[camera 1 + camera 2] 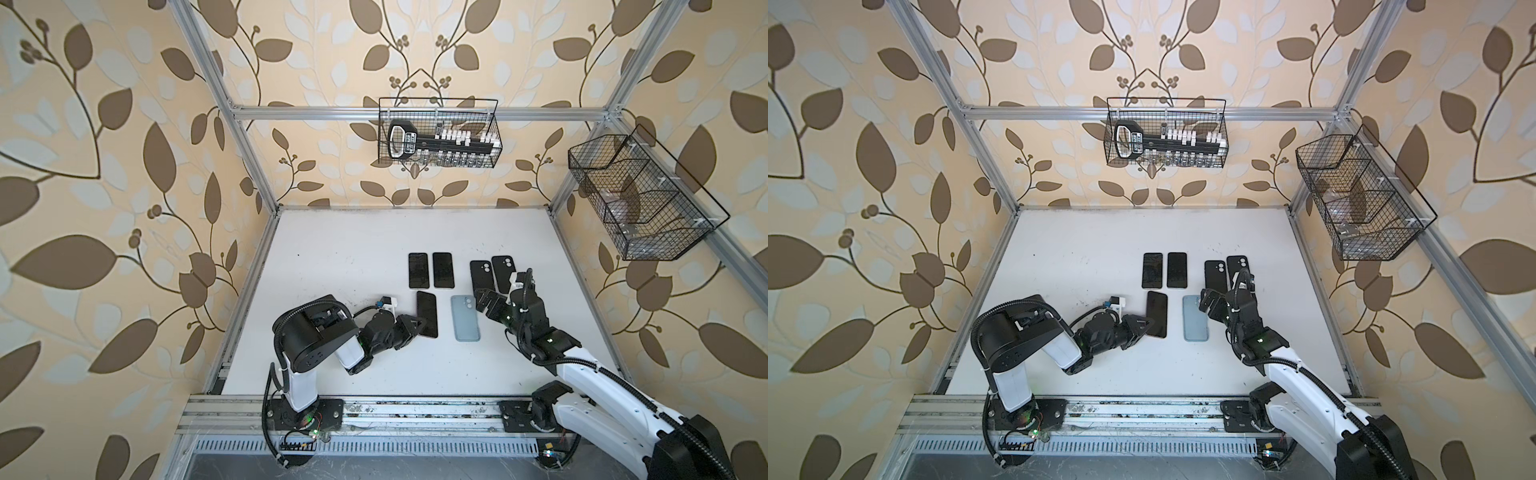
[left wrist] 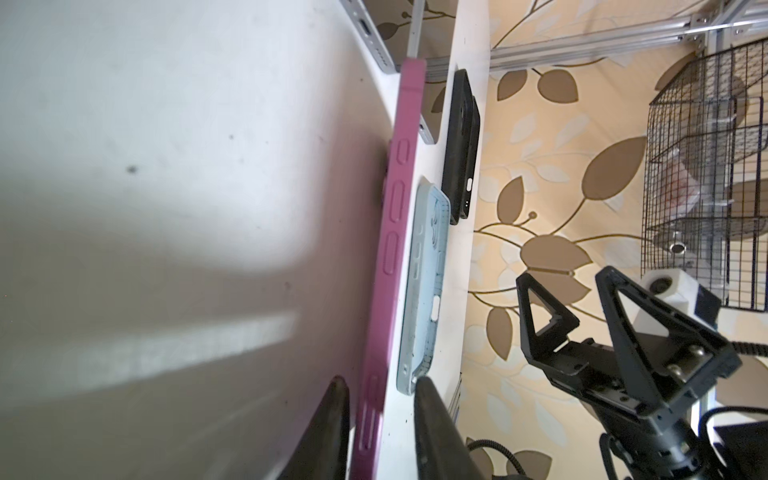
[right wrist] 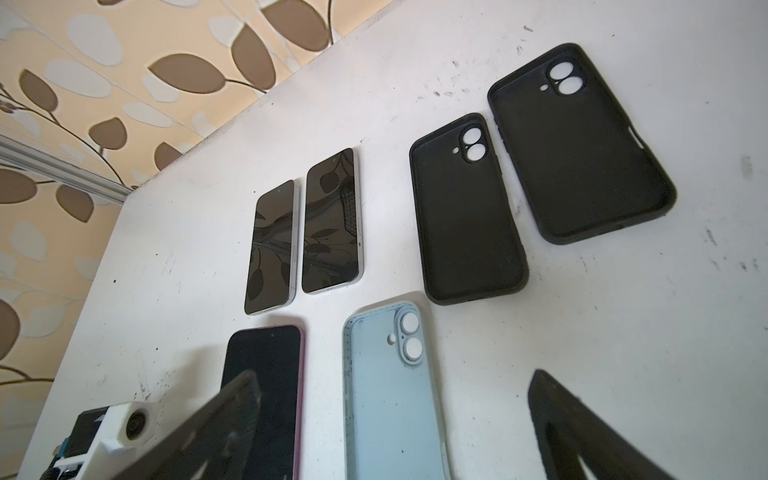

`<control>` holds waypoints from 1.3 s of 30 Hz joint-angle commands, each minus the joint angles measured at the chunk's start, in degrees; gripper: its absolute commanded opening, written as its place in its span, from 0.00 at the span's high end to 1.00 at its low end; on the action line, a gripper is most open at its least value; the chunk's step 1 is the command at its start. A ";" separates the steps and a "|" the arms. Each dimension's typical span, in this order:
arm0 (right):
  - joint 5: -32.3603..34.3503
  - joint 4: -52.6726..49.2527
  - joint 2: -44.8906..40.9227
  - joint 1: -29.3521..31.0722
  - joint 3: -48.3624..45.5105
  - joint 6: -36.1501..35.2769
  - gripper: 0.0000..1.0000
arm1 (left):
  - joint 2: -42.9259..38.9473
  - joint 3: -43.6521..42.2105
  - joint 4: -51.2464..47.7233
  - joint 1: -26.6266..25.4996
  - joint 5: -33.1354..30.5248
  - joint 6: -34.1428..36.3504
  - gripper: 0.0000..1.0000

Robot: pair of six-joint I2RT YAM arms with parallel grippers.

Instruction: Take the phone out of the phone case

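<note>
The phone (image 1: 427, 314) (image 1: 1157, 314) lies screen up out of its phone case on the white table. My left gripper (image 1: 419, 326) (image 1: 1148, 325) (image 2: 378, 386) is at its near corner, lying low. The phone's long edge runs between the two fingers, and bare table shows between the phone and one finger, so the jaws stand apart. My right gripper (image 1: 486, 299) (image 1: 1208, 297) (image 3: 392, 374) hangs wide open above the table, to the right of a light blue case (image 1: 466, 318) (image 3: 390, 395), holding nothing.
Two bare phones (image 1: 418, 270) (image 1: 442, 269) lie side by side behind the third one. Two empty black cases (image 1: 481, 278) (image 1: 503, 272) lie at the right, partly under my right arm. Wire baskets hang on the back wall (image 1: 438, 133) and the right wall (image 1: 640, 199).
</note>
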 commanded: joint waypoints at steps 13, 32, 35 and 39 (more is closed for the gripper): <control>-0.48 0.05 0.04 -0.22 -1.12 -0.49 0.00 | -14.04 -0.71 -15.04 -1.55 -5.22 4.39 0.42; -6.84 -1.38 1.04 -8.53 6.14 -10.41 0.00 | -50.45 23.48 -83.54 4.61 -26.34 40.38 0.01; -8.87 -0.77 2.05 -11.11 8.76 -13.31 0.00 | -50.50 27.04 -87.65 8.81 -32.65 44.81 0.01; -9.42 0.26 3.17 -12.66 12.27 -17.46 0.00 | -49.67 28.21 -83.91 13.13 -38.39 53.02 0.01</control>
